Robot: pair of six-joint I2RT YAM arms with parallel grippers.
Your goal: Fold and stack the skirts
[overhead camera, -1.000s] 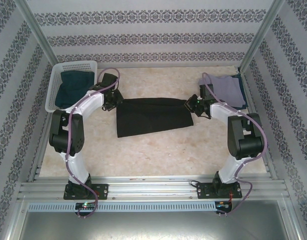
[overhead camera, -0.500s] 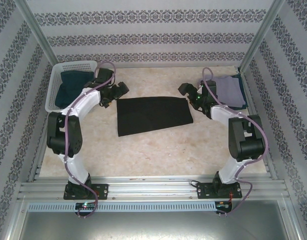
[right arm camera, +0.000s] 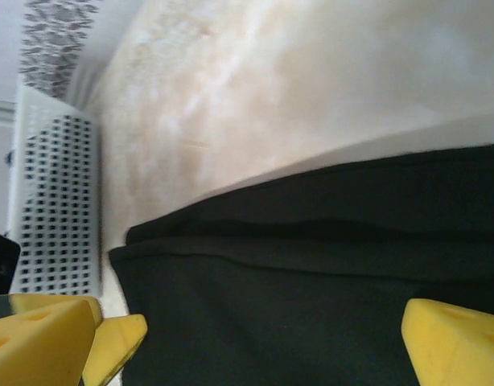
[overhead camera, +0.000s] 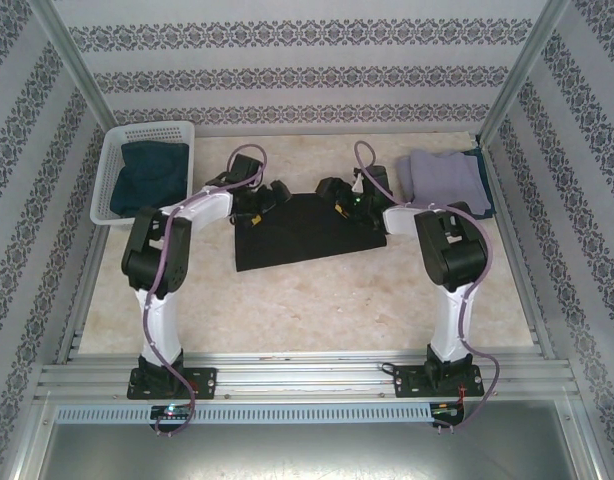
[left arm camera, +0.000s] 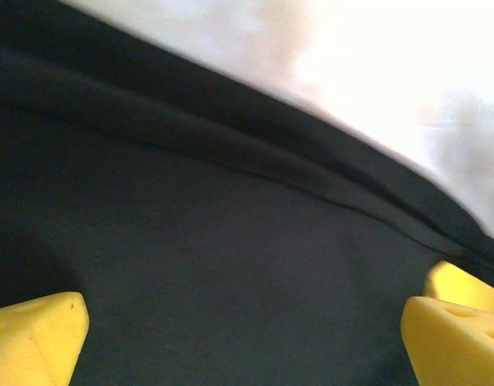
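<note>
A black skirt [overhead camera: 299, 235] lies spread flat in the middle of the table. Both grippers hover over its far edge, close together: my left gripper [overhead camera: 279, 194] and my right gripper [overhead camera: 328, 188], each open and holding nothing. In the left wrist view the black skirt [left arm camera: 231, 265] lies under the wide-apart yellow fingertips [left arm camera: 34, 338]. The right wrist view shows the black skirt [right arm camera: 311, 297] and its folded hem between spread fingertips [right arm camera: 456, 338]. A lavender-grey skirt [overhead camera: 442, 178] lies folded at the back right, over a dark blue one [overhead camera: 484, 182]. Another dark blue skirt [overhead camera: 147, 175] lies in the basket.
The white lattice basket [overhead camera: 152, 130] stands at the back left and shows in the right wrist view as the basket [right arm camera: 58, 201]. Patterned walls and metal posts close in the table. Bare marbled tabletop [overhead camera: 317, 310] lies in front of the black skirt.
Both grippers opened and let go of the black skirt's far corners, then swung inward until they nearly meet over the middle of its far edge. The skirt has settled flat.
</note>
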